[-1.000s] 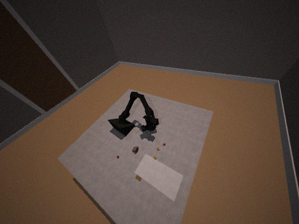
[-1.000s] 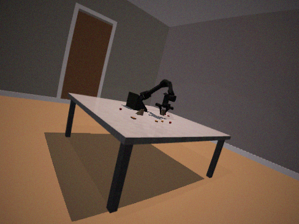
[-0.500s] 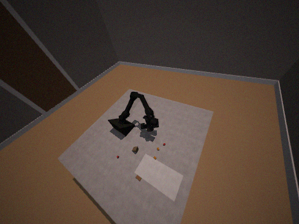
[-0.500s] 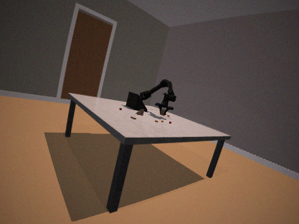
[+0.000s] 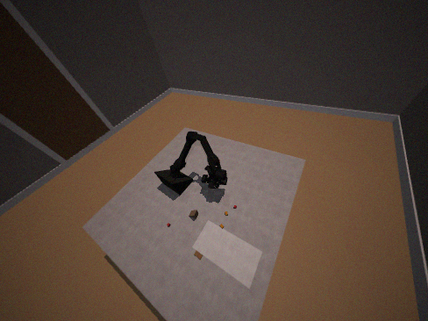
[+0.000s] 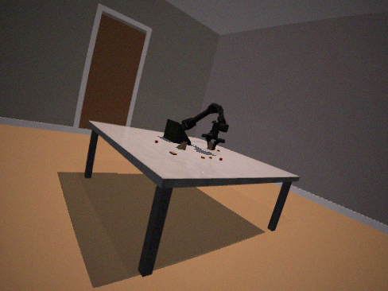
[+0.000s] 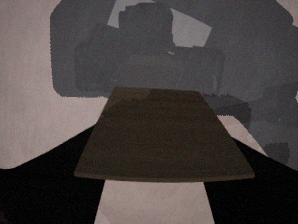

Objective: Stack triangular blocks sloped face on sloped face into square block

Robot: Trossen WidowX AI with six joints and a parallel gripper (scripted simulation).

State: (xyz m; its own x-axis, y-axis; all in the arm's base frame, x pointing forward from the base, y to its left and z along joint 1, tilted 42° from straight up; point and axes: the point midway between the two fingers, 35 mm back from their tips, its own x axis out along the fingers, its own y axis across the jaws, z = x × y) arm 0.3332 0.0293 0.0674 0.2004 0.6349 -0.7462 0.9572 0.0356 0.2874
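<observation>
My gripper is shut on a brown triangular block, held above the table. In the wrist view a broad brown face fills the space between the black fingers, and its edge nearest the bottom of the frame looks level. The other triangular block stands on the table, apart from the gripper. It is small in the top and exterior views, so the direction of its slope is hard to tell. The held block is not clearly visible in the top view.
Small orange pieces and red pieces lie around the standing block. A flat tan piece lies beside a pale rectangular patch. The dark arm base is nearby.
</observation>
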